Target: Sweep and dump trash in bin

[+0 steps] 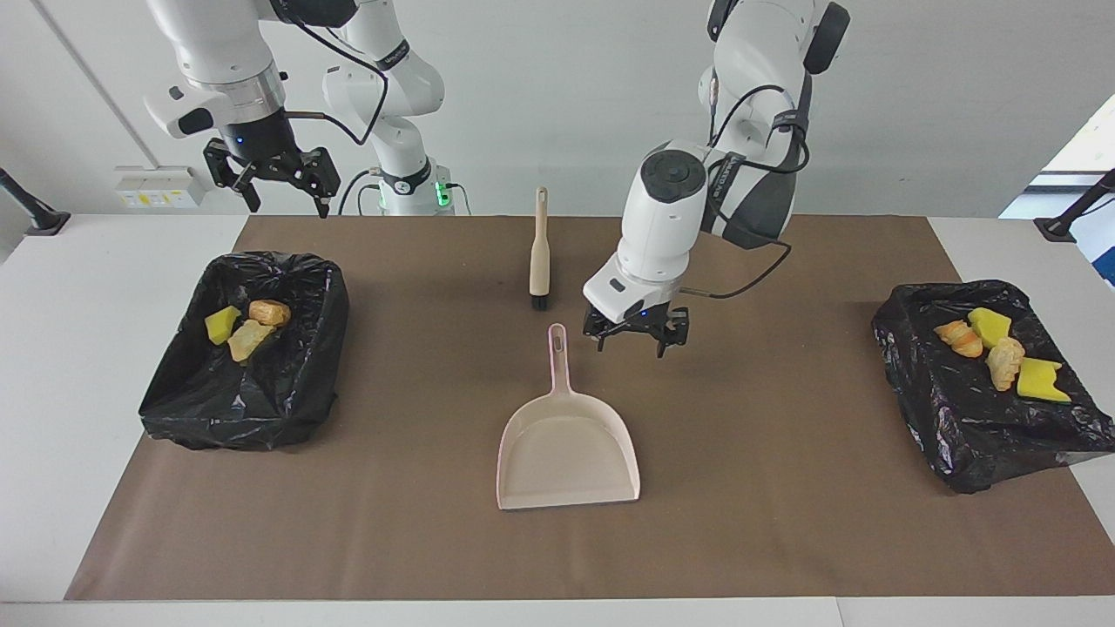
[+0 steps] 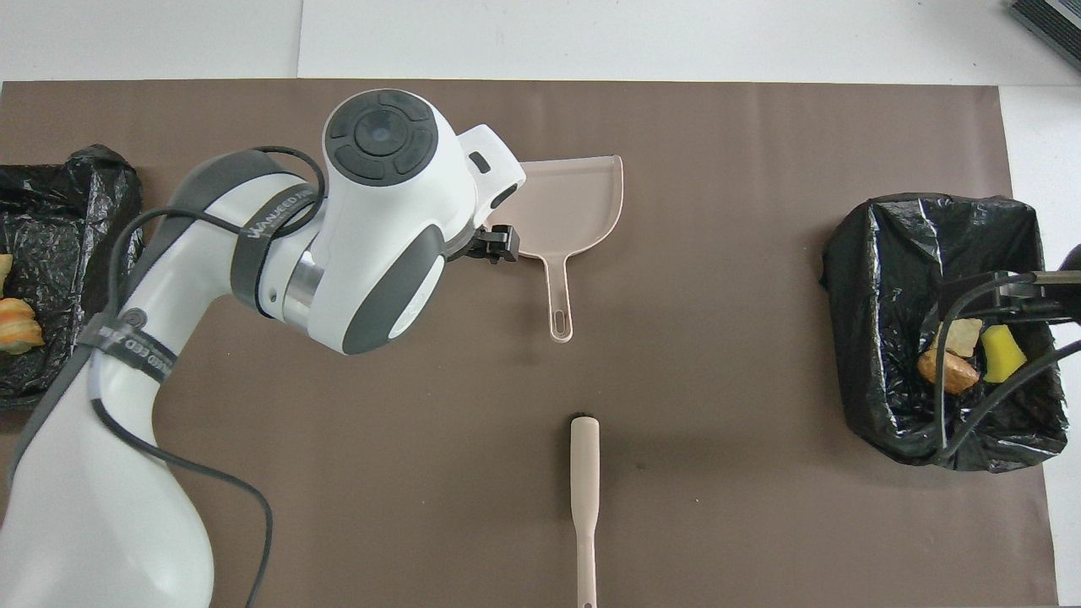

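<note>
While the beige dustpan [image 1: 566, 444] lies flat mid-mat w/ nothing holding it, the left gripper [image 1: 635, 335] hangs high above the table, well away from its handle, toward the left arm's end, fingers spread & empty. Right gripper [image 1: 274, 178] is up in the air over the tabletop by the bin [image 1: 248, 348] at the right arm's end, fingers apart, holding nothing. Trash: three pieces [image 1: 246, 325] sit in that bin, four more [image 1: 1002, 353] in the second bin [image 1: 984, 392] at the left arm's end. Brush [image 1: 539, 252] lies nearer to the robots than the dustpan, apart from it.
</note>
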Controlling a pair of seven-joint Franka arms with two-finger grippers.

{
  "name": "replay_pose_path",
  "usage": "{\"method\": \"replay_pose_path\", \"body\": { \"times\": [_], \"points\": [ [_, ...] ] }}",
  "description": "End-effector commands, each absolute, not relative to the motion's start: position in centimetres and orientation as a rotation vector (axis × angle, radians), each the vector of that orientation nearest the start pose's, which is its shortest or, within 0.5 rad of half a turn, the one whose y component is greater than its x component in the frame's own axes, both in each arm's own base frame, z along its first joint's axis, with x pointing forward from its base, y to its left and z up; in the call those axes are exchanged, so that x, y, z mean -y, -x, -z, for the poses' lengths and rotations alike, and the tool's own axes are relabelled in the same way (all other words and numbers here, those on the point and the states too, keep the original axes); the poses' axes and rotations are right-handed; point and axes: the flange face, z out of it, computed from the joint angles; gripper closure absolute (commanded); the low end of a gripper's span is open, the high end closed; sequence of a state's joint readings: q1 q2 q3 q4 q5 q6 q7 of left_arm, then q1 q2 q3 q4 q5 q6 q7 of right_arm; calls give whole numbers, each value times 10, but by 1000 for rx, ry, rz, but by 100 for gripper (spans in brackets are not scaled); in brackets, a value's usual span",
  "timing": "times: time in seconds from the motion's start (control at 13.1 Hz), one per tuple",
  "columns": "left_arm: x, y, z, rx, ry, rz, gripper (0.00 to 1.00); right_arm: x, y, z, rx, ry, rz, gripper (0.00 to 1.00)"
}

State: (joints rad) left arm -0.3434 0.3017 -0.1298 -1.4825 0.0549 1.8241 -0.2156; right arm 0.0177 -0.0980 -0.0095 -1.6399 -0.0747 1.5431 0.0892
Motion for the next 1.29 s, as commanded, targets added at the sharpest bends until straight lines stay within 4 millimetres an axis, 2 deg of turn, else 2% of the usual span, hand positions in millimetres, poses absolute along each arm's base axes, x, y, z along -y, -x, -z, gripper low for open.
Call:
{"method": "replay_pose_path", "body": {
  "times": [0.0, 0.3, 0.53, 0.76, 0.84, 1.22],
  "points": [
    [221, -571, -546, -518, 3063, 32, 0, 7, -518, -641, -107, 3191, 22, 0],
    [143, -565, -596, -500, 3058, 44, 0, 7, -517, -641, -109, 3191, 15, 0],
    [108, -554, -633, -473, 3061, 101, 0, 7, -519, -642, -117, 3191, 17, 0],
    [92, -549, -658, -433, 3113, 63, 0, 7, -519, -642, -114, 3191, 17, 0],
    [83, -550, -658, -404, 3147, 39, 0, 7, -519, -642, -112, 3191, 17, 0],
    [75, -547, -665, -385, 3138, 56, 0, 7, -519, -642, -112, 3191, 17, 0]
  ]
}}
